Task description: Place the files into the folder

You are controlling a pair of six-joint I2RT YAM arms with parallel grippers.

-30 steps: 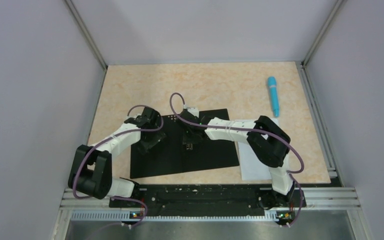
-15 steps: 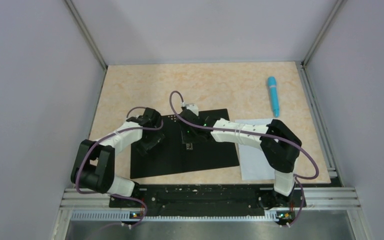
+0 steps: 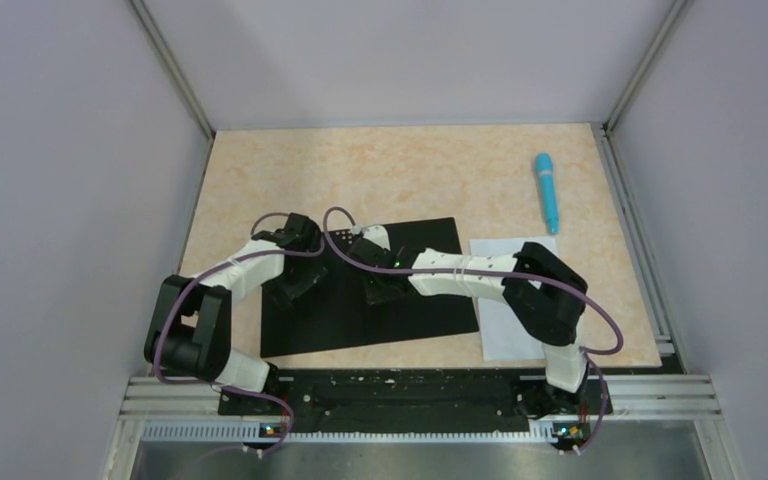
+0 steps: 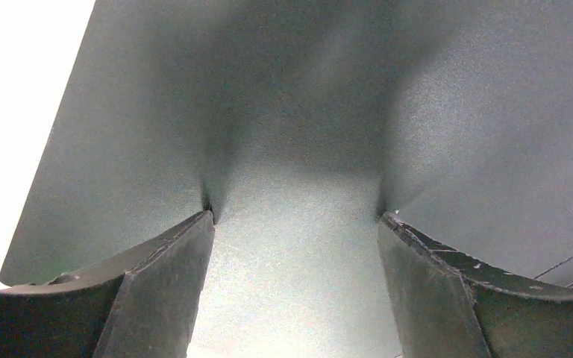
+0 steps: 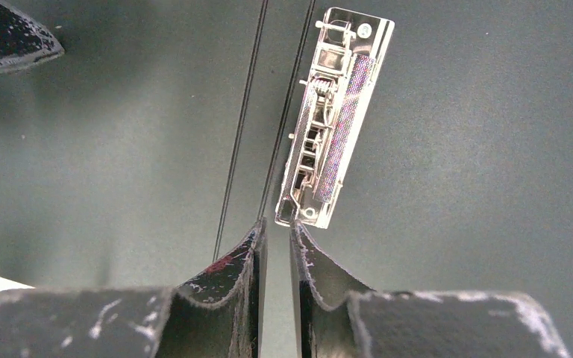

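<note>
Left jaws spread wide on matte black folder (image 4: 306, 112); right jaws almost closed beside metal clip (image 5: 334, 119).

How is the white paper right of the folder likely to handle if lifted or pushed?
The paper looks thin and lies flat on the table, so it would probably sag if lifted by one edge. Being light, it would likely slide when pushed. No raised edge shows, so pinching it may be hard.
</note>
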